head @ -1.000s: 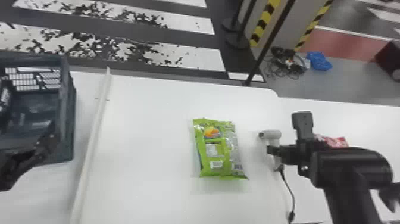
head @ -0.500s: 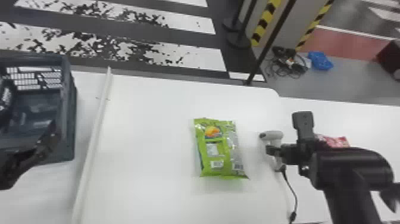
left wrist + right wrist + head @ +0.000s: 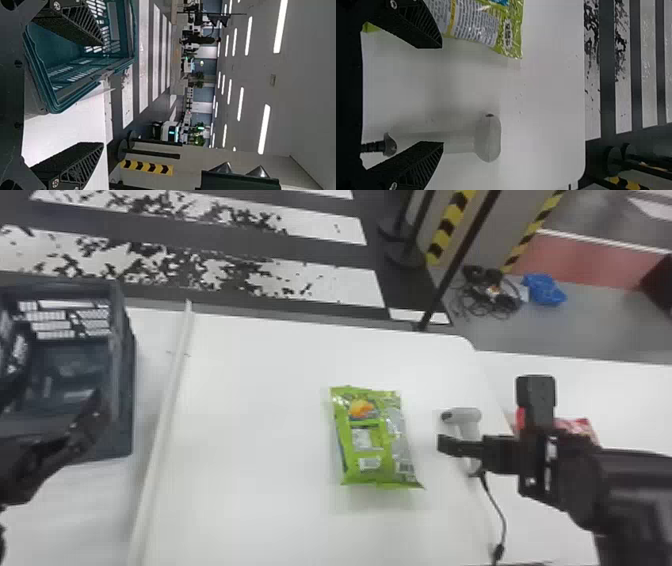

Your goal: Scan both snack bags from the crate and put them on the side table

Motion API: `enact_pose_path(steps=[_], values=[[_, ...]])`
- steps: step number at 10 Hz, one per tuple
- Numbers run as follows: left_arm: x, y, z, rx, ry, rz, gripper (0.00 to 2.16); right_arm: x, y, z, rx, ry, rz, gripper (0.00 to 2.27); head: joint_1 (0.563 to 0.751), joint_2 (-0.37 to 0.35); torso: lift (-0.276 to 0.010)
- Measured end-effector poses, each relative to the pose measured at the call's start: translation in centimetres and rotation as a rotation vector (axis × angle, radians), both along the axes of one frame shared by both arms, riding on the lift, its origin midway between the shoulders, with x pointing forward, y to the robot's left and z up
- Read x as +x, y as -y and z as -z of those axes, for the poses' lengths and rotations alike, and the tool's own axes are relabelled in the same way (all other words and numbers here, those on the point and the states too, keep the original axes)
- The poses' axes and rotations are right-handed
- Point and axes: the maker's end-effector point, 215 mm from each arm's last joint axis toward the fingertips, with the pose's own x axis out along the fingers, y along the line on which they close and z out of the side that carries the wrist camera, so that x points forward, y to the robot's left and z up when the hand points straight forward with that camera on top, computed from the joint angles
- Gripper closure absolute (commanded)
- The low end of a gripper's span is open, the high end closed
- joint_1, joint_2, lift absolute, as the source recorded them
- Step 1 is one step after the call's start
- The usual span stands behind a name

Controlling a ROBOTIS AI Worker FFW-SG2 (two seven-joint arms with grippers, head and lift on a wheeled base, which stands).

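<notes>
Right hand (image 3: pixel 485 430): since the frame half a second ago, the arm behind it has shifted toward the side table (image 3: pixel 615 390), and it spans more of the head view, one fingertip a little farther toward the green snack bag. Its fingers are apart with nothing clamped in them, above the surface near its right edge.
Left hand (image 3: pixel 55 390): at the near part of the crate in the head view, fingers well apart, holding nothing; how deep it sits there I cannot tell.
Green snack bag (image 3: pixel 370 435): lying flat on the white surface (image 3: pixel 260 440), right of its middle, between the strip and the scanner, its long sides running roughly from the near edge toward the far edge.
Scanner (image 3: pixel 467 417): on the surface by the right edge, head pointing toward the green snack bag, partly covered by the right hand.
Cord (image 3: pixel 495 510): runs from the scanner handle toward the near right corner.
Red snack bag (image 3: pixel 582 427): on the side table, just past the surface's right edge, partly hidden by the right hand.
Strip (image 3: pixel 165 415): white, crossing from the far edge to the near edge.
Crate (image 3: pixel 125 430): dark, left of the strip.
</notes>
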Motion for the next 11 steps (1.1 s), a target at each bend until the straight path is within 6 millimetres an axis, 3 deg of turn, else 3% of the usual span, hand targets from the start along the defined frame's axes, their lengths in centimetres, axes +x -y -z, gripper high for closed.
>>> enact_pose_path(steps=[3,8,9,10,11], values=[[0.0,0.0,0.0,0.0,-0.001,0.0,0.1,-1.4,-5.0,0.5,0.196,-0.056,-0.07,0.07,0.695,-0.122,-0.087],[0.1,0.0,0.3,0.0,-0.004,0.0,0.1,-0.9,-9.2,3.4,0.299,-0.146,-0.126,0.07,0.695,-0.063,-0.087],[0.1,-0.1,0.3,0.0,-0.005,-0.001,0.1,-0.8,-9.8,3.7,0.319,-0.156,-0.136,0.15,0.695,-0.058,-0.087],[0.1,-0.1,0.3,0.0,-0.005,-0.001,0.1,-0.9,-10.5,4.2,0.34,-0.179,-0.145,0.43,0.695,-0.047,-0.087],[0.1,-0.1,0.3,-0.001,-0.005,-0.001,0.1,-0.9,-10.8,4.9,0.355,-0.203,-0.149,1.17,0.695,-0.042,-0.087]])
